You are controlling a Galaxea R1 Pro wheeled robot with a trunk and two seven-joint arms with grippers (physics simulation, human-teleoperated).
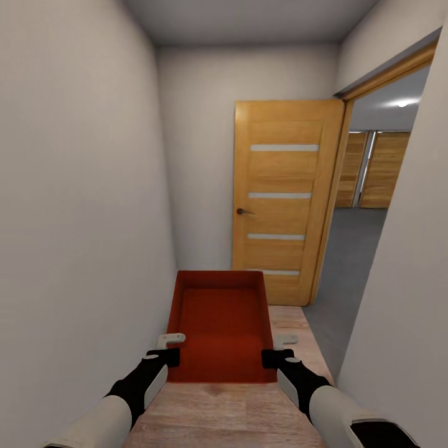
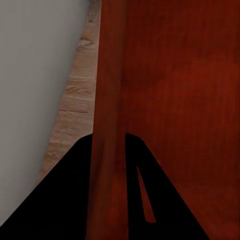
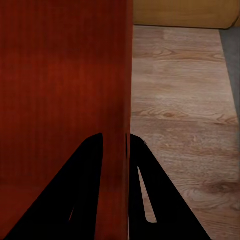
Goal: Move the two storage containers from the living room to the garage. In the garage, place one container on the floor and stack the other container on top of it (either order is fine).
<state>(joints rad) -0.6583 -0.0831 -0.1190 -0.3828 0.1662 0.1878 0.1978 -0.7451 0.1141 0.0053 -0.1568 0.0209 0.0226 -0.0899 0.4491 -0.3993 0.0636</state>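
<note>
1 storage container [image 1: 221,323], orange-red, open-top, carried level in front of the trunk over wood-plank flooring [image 1: 230,417] in a narrow hallway. Left gripper [image 1: 165,350] pinches its left wall, right gripper [image 1: 281,350] its right wall. Advice: keep bin level, steer right past open wooden door [image 1: 280,199] w/o clipping jamb, toward grey floor [image 1: 348,261] beyond.

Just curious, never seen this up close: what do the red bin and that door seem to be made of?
The storage container looks like thin, smooth plastic: uniform orange-red walls with a dull sheen, though faint streaks leave it open. The door looks like varnished light wood, with visible grain and pale inset strips, perhaps frosted glass.
</note>
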